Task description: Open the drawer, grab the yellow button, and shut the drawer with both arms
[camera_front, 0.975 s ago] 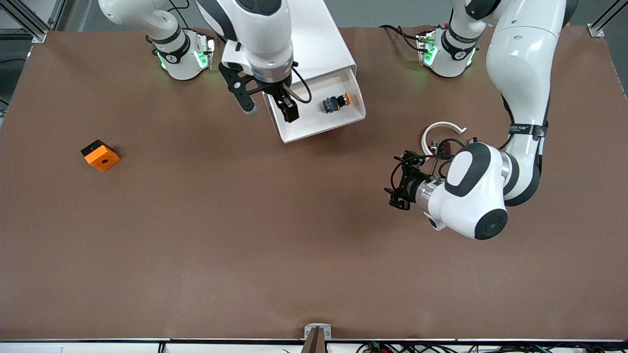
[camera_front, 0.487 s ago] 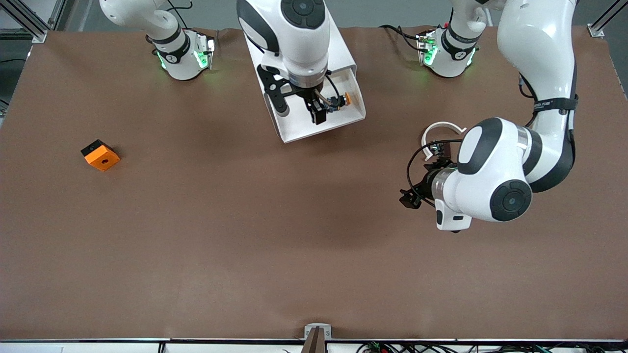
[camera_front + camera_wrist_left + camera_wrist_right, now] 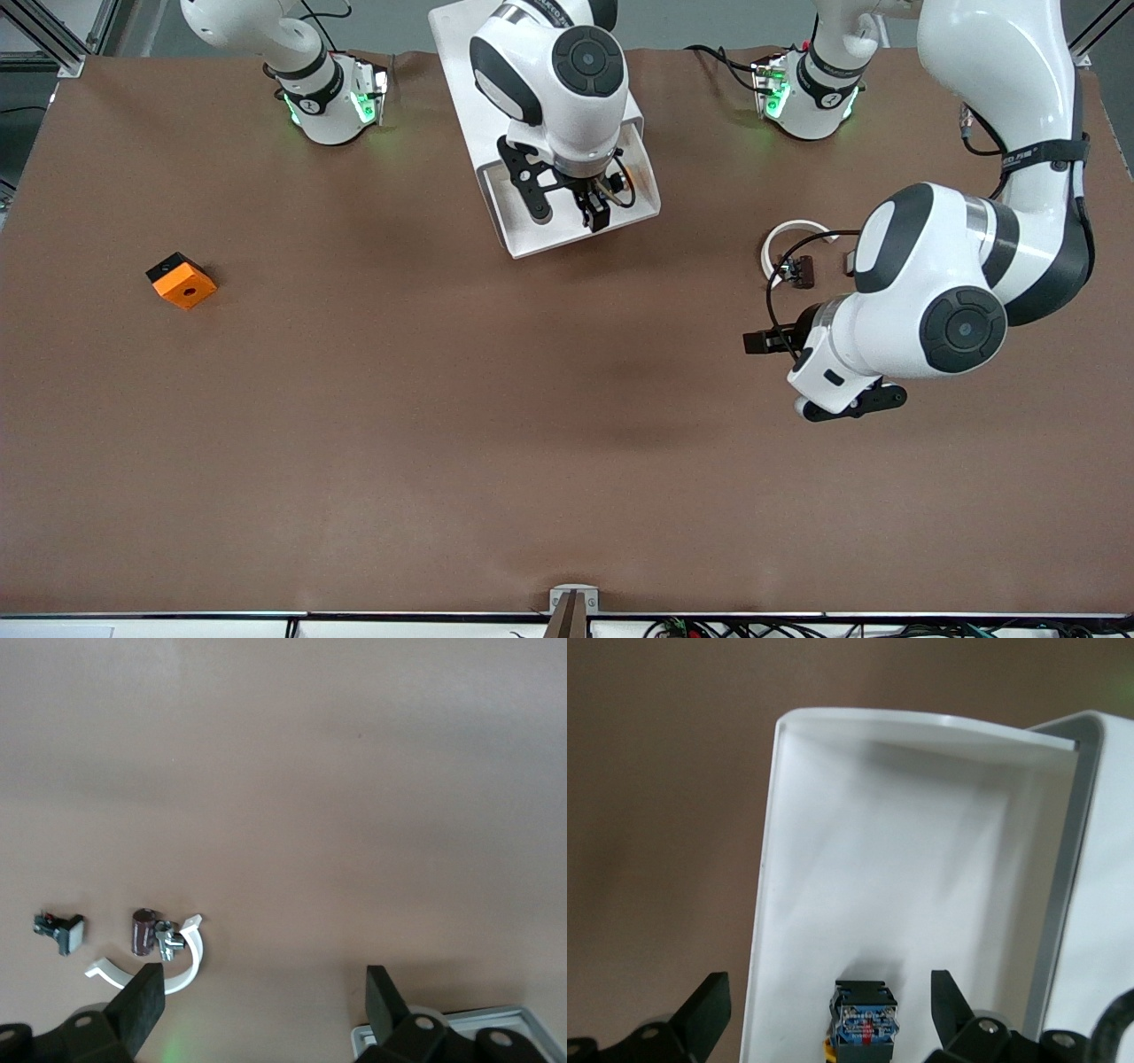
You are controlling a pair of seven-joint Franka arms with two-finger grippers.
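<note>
Spreading across the whole frame, the brown counter [image 3: 354, 425] is carrying everything. At top centre the drawer [image 3: 532, 235] is standing pulled out, exposing the button [image 3: 866, 1019] (partly hidden by the right gripper in the front view). The right gripper [image 3: 574, 208] is hanging over it, fingers released, not yet around it. At right, the left gripper [image 3: 802, 372] is waiting over bare counter, fingers released.

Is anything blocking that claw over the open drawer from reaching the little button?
Nothing visible: the right claw hangs open over the drawer, with the button lying uncovered below its fingers.
</note>
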